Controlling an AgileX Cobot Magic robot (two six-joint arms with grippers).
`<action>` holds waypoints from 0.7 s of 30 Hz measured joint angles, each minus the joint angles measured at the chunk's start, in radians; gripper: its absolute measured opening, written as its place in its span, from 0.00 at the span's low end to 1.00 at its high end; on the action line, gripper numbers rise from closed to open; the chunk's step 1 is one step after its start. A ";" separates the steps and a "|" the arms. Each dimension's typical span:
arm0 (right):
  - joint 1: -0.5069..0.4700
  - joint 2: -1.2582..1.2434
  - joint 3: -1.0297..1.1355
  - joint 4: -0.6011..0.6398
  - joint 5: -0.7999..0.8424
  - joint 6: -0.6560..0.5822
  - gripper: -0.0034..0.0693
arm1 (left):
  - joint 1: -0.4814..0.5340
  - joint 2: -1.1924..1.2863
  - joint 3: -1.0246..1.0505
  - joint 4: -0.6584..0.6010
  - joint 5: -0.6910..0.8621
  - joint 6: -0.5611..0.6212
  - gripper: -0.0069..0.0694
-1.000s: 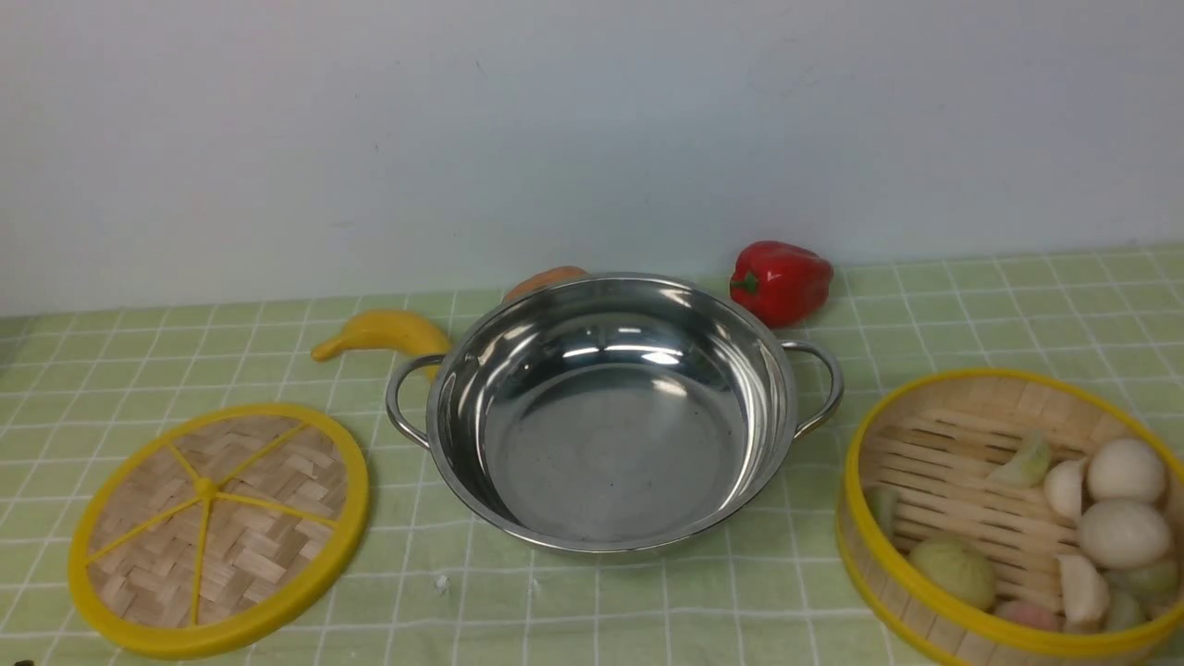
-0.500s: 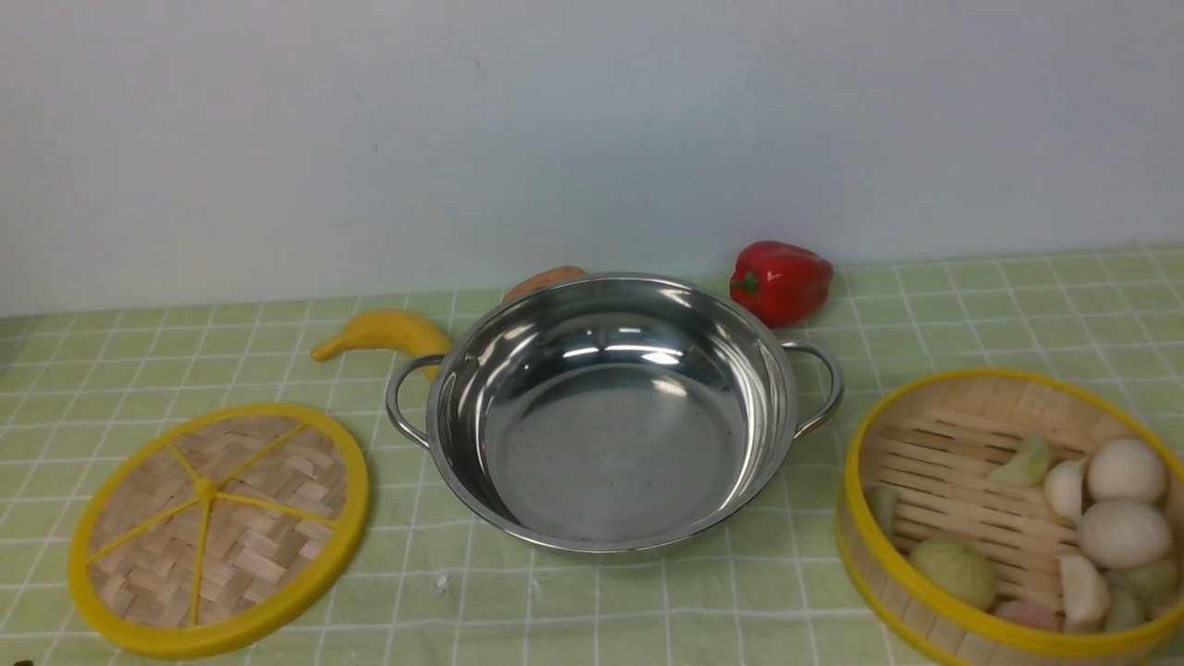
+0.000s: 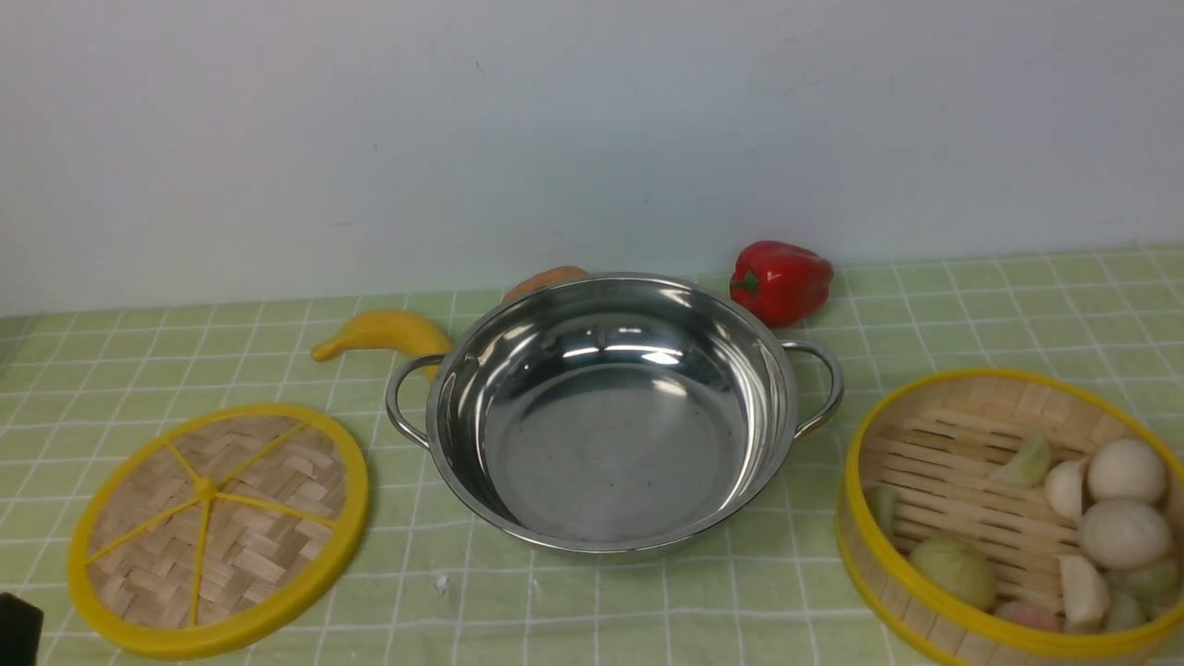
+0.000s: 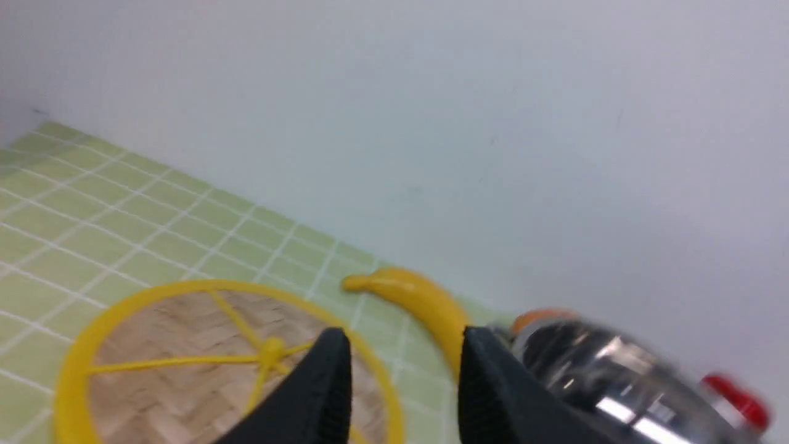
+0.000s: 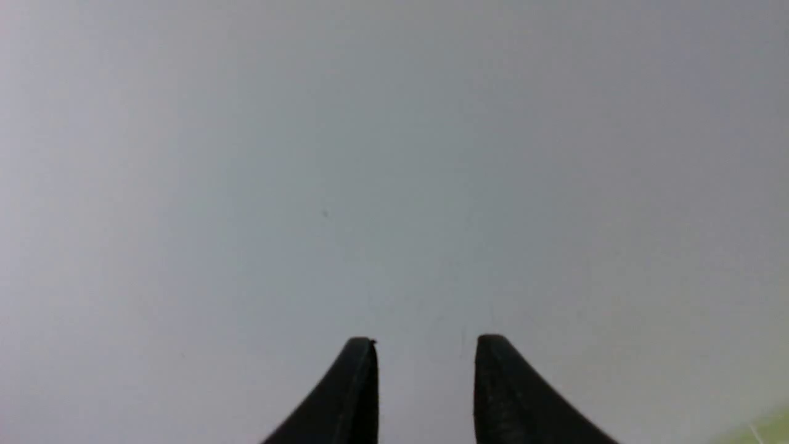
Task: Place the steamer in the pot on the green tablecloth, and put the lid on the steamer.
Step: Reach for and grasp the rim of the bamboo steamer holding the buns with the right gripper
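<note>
The steel pot (image 3: 610,416) stands empty in the middle of the green tablecloth (image 3: 971,314). The steamer (image 3: 1004,518), with several dumplings in it, sits at the front right. The woven lid (image 3: 217,527) lies flat at the front left. My left gripper (image 4: 404,345) is open and empty short of the lid's (image 4: 203,351) near side, with the pot (image 4: 604,382) beyond it; a black bit of it (image 3: 18,629) shows at the front view's lower left corner. My right gripper (image 5: 425,348) is open and empty, facing the wall, out of the front view.
A yellow banana (image 3: 384,333) lies behind the pot's left handle. A red bell pepper (image 3: 782,280) stands behind the pot's right side. An orange-brown thing (image 3: 546,279) is half hidden behind the pot. A grey wall closes the back.
A black part of the left arm has come into the front view's lower left corner. Nothing on the cloth has moved.
</note>
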 joint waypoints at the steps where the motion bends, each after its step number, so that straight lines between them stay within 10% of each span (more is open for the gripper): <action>1: 0.000 0.000 0.000 0.003 -0.031 0.000 0.38 | 0.000 0.000 0.000 -0.050 -0.030 -0.013 0.41; 13: 0.000 0.000 0.000 0.006 -0.363 0.057 0.38 | 0.000 0.000 0.002 -0.133 -0.283 -0.077 0.41; 17: 0.000 0.010 -0.121 0.026 -0.461 -0.126 0.38 | 0.000 0.000 -0.070 -0.090 -0.578 -0.174 0.41; 21: 0.000 0.159 -0.418 0.183 -0.294 -0.593 0.38 | 0.000 0.105 -0.283 0.101 -0.677 -0.102 0.41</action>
